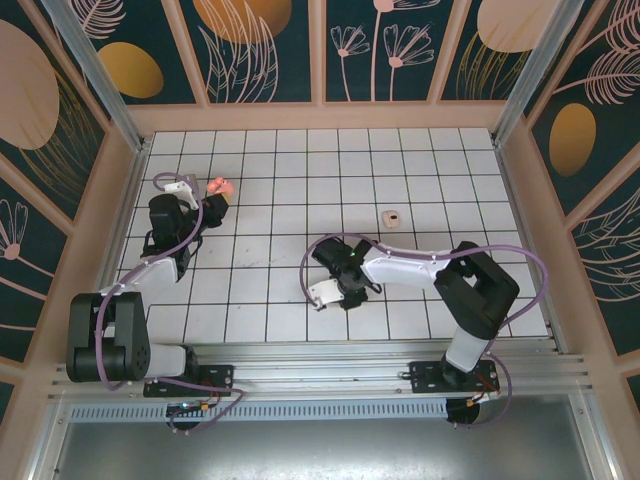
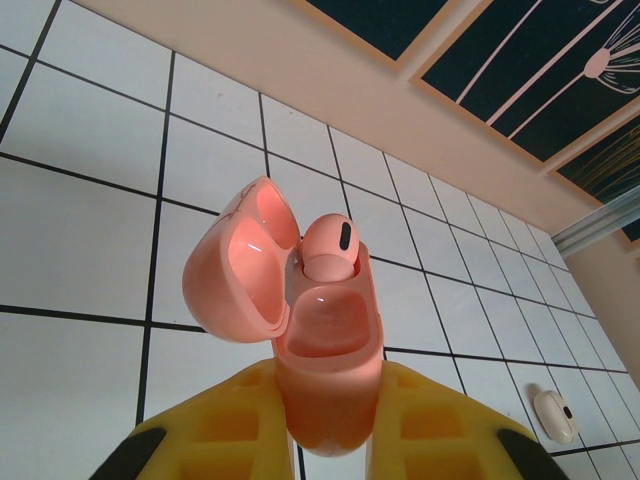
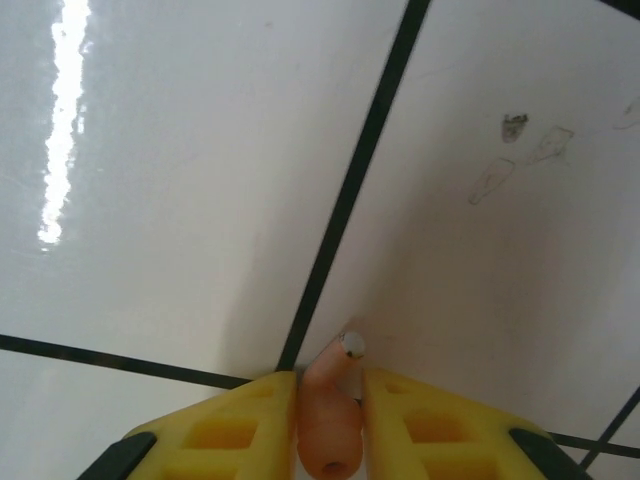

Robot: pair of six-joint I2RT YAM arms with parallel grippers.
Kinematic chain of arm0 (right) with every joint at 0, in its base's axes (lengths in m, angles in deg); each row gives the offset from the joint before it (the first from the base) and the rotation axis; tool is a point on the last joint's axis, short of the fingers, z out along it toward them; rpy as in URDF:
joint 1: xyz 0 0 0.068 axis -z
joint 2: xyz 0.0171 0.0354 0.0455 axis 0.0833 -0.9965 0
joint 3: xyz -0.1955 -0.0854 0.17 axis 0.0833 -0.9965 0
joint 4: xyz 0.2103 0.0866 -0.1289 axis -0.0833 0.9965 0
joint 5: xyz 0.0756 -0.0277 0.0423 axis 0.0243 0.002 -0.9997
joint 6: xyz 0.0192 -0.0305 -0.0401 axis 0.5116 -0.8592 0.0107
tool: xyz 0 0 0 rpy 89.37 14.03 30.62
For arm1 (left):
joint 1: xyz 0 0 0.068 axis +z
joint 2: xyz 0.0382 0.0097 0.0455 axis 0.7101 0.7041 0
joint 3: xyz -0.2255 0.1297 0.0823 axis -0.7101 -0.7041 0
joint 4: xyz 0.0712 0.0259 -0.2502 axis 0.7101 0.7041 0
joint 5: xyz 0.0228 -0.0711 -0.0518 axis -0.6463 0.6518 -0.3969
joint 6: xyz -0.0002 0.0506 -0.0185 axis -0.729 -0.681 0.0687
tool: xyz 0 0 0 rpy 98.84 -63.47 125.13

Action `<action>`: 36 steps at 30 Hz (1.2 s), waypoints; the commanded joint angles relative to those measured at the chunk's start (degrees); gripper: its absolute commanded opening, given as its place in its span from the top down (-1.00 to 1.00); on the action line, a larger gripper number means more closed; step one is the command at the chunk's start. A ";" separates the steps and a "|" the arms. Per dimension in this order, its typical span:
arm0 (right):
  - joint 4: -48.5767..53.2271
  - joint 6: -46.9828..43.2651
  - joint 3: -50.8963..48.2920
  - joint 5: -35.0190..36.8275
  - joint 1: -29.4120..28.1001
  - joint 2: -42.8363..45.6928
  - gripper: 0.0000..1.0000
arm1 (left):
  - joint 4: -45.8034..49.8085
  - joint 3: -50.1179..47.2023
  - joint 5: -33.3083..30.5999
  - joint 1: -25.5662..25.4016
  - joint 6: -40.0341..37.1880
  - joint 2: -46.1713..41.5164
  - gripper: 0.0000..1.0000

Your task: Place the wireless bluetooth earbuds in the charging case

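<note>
The left gripper (image 2: 330, 400) is shut on the open charging case (image 2: 330, 345), first earbud (image 2: 330, 250) inside. The right gripper (image 3: 330, 378) is part open around the second earbud (image 3: 330, 430), stem pointing past its fingers (image 3: 230, 435), far from the case.

Tiled floor (image 1: 300, 170) mostly open, pale earbud (image 1: 391, 217) mid-floor

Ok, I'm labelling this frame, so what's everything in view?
charging case: one, salmon pink, lid open, in the left pincer
seated earbud: one, pink, in the open case
loose earbud: one, pink, between the right pincer's fingers
pale earbud-shaped piece: one, off-white, on a tile right of centre
table: one, white tiles, black lines
wall panels: several, dark teal, around the table
left pincer: one, yellow fingers, shut on the case
right pincer: one, yellow fingers, part open around the earbud
</note>
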 commanded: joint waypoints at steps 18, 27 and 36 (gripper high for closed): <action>-0.92 35.42 6.99 -4.40 0.38 8.27 -0.01 | -0.15 1.38 0.50 0.19 -0.80 -0.74 0.86; 4.82 98.03 13.88 1.66 0.69 7.61 0.07 | -0.99 1.38 1.14 0.19 -0.17 -0.52 0.86; -7.11 149.22 1.90 -4.56 1.53 16.81 0.10 | -3.15 -0.07 1.77 0.23 1.46 -1.05 0.86</action>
